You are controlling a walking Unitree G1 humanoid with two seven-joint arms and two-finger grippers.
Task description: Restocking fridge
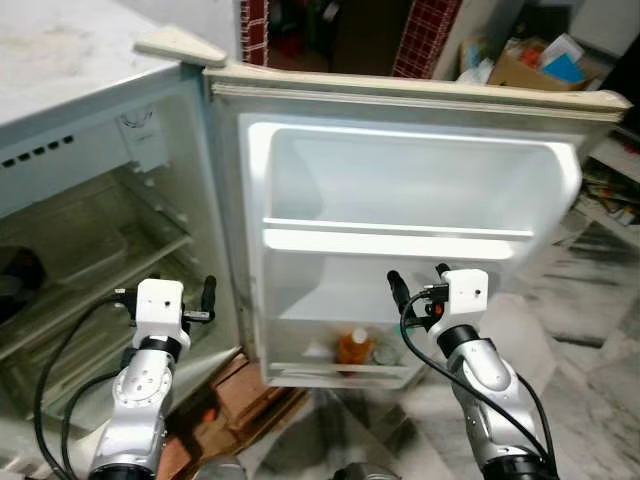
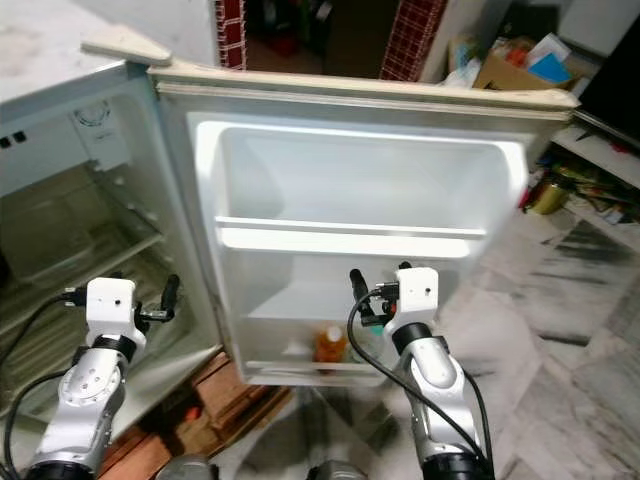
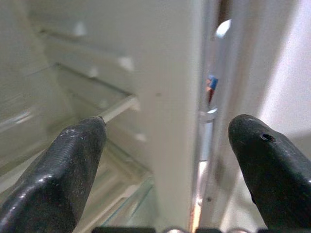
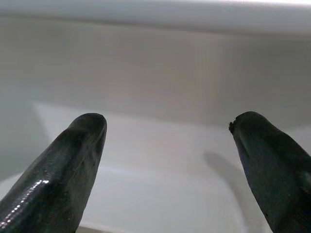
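Trouble spots first, going left to right. Left tool [image 1: 165,297] hangs in front of the open fridge cabinet [image 1: 90,230], its two black fingers spread wide and holding nothing; its wrist camera looks right along the cabinet's side wall and the hinge gap. If that arm swings toward the door it could clip the wall edge or catch a finger in the gap, I'd guess. The wire shelves [image 1: 120,250] inside look bare from here, though the far left of the cabinet is dark and I can't tell what the black shape there is.

Fridge door [image 1: 400,230] stands wide open, with an empty upper bin and an orange bottle [image 1: 352,347] sitting upright in the bottom door rack beside a clear, greenish container. Right tool [image 1: 417,283] hovers just above and beside that bottle, fingers wide apart, empty — a sloppy drop could knock the bottle over or bump the rack rail. The loose black cables on that arm could snag too.

Floor is pale marble-look tile [image 1: 590,300], with reddish-brown stuff [image 1: 240,400] under the fridge. Beyond the door there's a cardboard box [image 1: 530,65] of clutter and a dark doorway — cramped room.
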